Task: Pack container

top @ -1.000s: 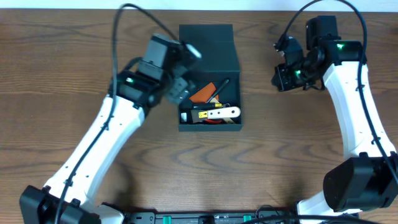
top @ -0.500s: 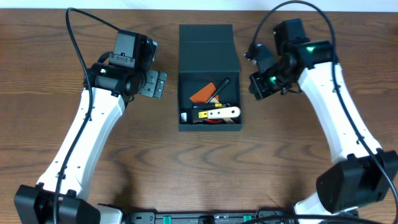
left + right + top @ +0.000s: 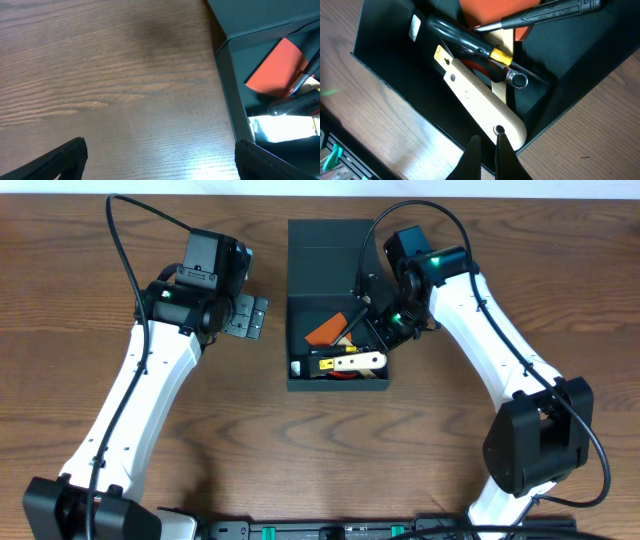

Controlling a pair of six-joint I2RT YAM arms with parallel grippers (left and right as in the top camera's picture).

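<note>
The container [image 3: 300, 375] is a dark teal-black box at the table's middle, its flap lid [image 3: 330, 242] folded open to the back. Inside lie an orange flat piece [image 3: 326, 330], a cream-handled tool [image 3: 355, 361] and a black pen-like tool [image 3: 355, 320]. My left gripper [image 3: 246, 315] is open and empty over bare table just left of the box; the left wrist view shows its fingers [image 3: 60, 160] wide apart and the box wall [image 3: 227, 75] at right. My right gripper [image 3: 378, 328] hangs over the box's right side, slightly open and empty [image 3: 487, 150], above the cream handle [image 3: 485, 107].
In the right wrist view a black tool with a yellow collar [image 3: 470, 45] and a lettered black shaft [image 3: 555, 12] lie over the orange piece [image 3: 485, 12]. Brown wood table [image 3: 120, 260] surrounds the box. Black cables arch from both arms.
My left arm pulled back from the box to the left and then held still. My right arm swung left from the table's right side to over the box's right edge.
</note>
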